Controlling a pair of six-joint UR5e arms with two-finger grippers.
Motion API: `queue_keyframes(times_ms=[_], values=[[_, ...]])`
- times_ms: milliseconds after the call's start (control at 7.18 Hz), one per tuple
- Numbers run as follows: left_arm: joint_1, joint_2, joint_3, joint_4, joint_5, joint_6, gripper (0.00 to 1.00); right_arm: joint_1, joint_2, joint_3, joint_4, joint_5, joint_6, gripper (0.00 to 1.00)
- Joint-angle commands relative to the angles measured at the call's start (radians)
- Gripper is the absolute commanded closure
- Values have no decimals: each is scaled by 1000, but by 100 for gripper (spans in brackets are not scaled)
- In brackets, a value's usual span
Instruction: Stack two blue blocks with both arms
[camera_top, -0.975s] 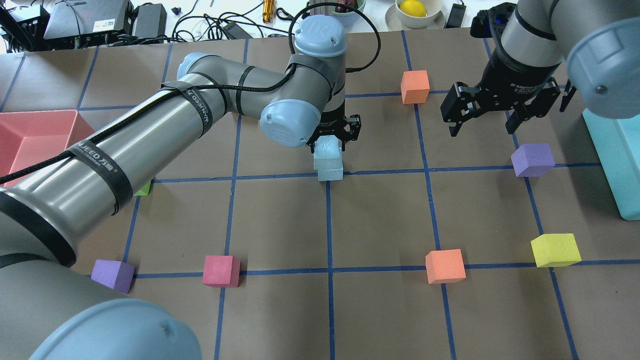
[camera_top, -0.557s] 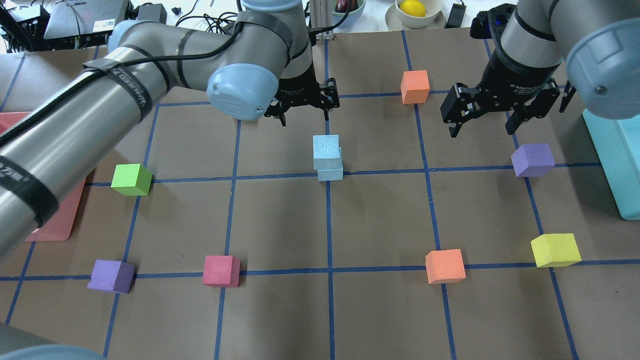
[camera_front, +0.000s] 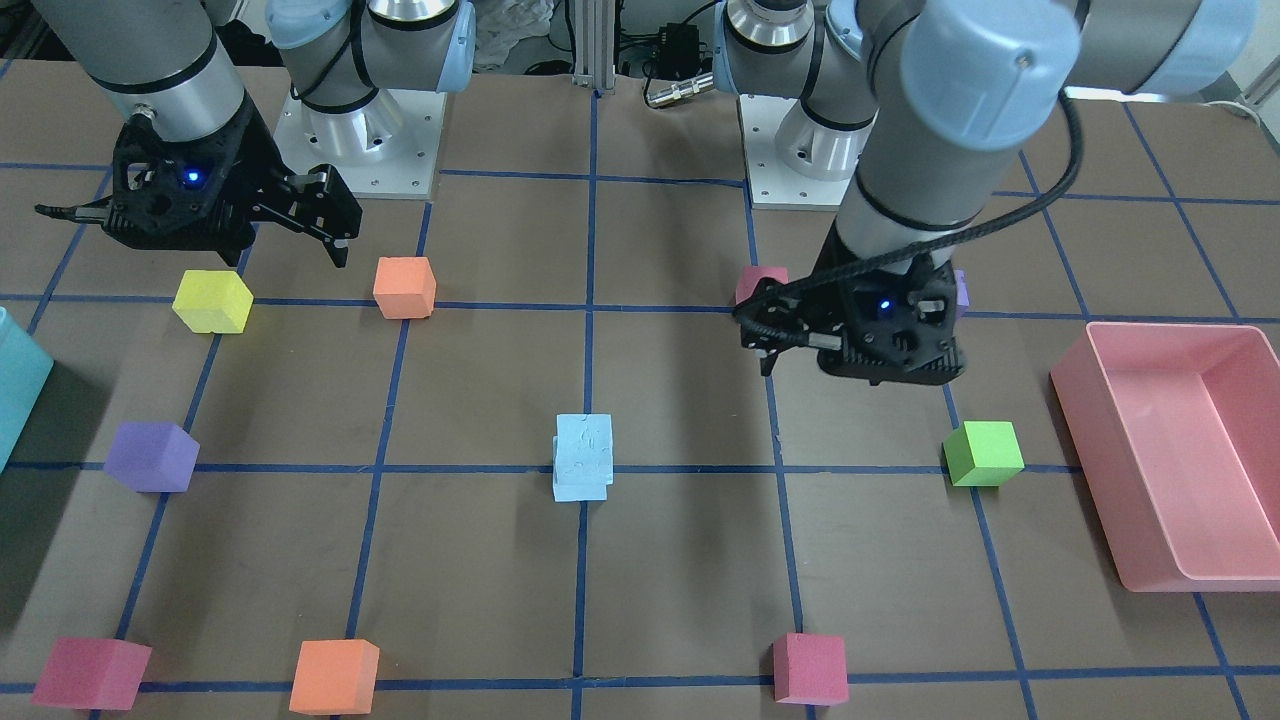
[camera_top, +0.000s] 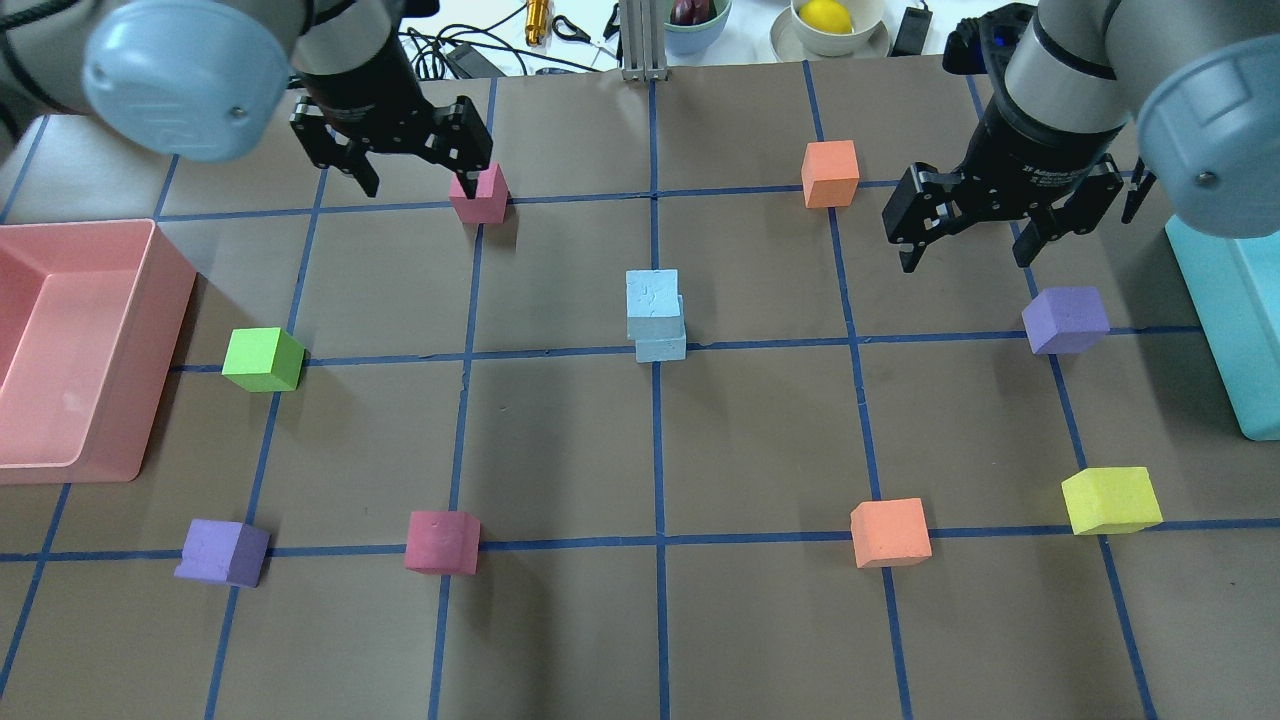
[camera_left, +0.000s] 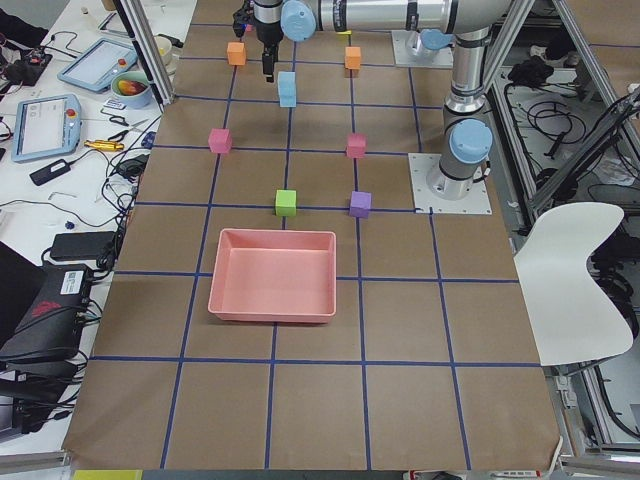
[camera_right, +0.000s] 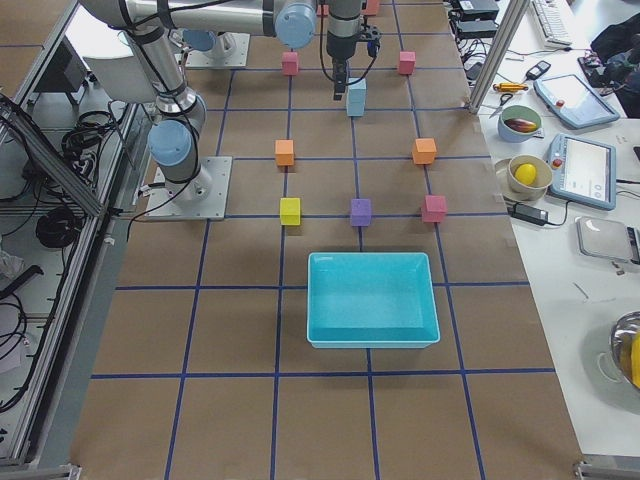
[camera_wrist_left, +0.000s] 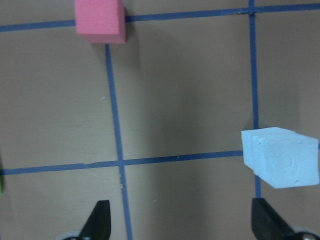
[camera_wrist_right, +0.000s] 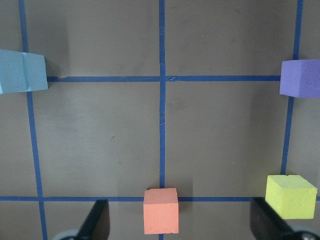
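One shallow pink plastic tray (camera_top: 60, 350). Just beside it, small green foam cube (camera_top: 262, 359); well apart from it, large teal plastic bin (camera_top: 1240, 340).

Bright even overhead light, soft shadows beside cubes, sharp fixed views, left wrist view perhaps slightly blurred

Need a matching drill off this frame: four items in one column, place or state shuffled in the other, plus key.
Items
1. two blue blocks
2. green cube
3. yellow cube
4. left gripper

Places or states
A. jaws open, holding nothing
B. on the teal bin side of the table
C. stacked one on the other at the middle of the table
D. close to the pink bin, outside it

Pairs: 1-C; 2-D; 3-B; 4-A
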Motion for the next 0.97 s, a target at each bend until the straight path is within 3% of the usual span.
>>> queue_keyframes(times_ms=[0,835], values=[[56,110,-19,-56,33,79,0,1,-1,-1,0,0,1,0],[55,137,-26,-45,20,80,0,1,-1,-4,0,1,10,0]])
